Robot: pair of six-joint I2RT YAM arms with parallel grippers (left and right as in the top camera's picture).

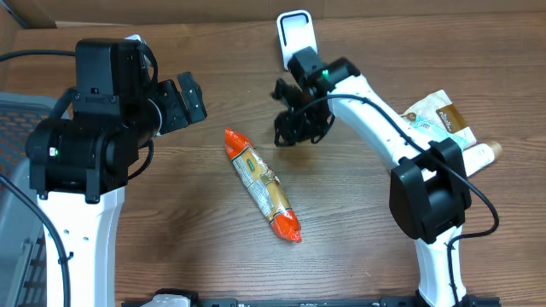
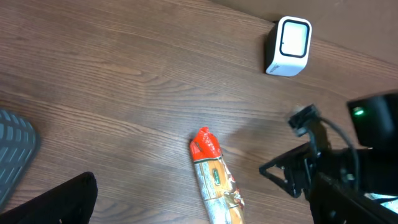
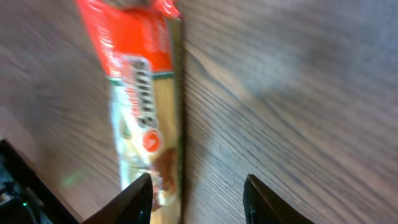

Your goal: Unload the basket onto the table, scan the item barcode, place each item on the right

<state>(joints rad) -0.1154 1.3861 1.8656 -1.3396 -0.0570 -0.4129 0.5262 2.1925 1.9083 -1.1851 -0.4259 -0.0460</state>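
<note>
Even diffuse light, soft shadows on brown wooden worktop [image 1: 188, 247], right wrist view motion-blurred, other views sharp

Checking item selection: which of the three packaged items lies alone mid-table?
The long snack bar with red-orange ends, lying diagonally in the middle. The pale pouch and the white tube sit together at the far right.

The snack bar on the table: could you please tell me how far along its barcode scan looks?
Done: nothing I can confirm; the snack bar lies flat on the table, apart from the scanner. In hand: nothing; the right hand hovers open beside the bar, and the left hand is open off to the side. Left: likely grasping the bar and presenting it to the scanner.
</note>
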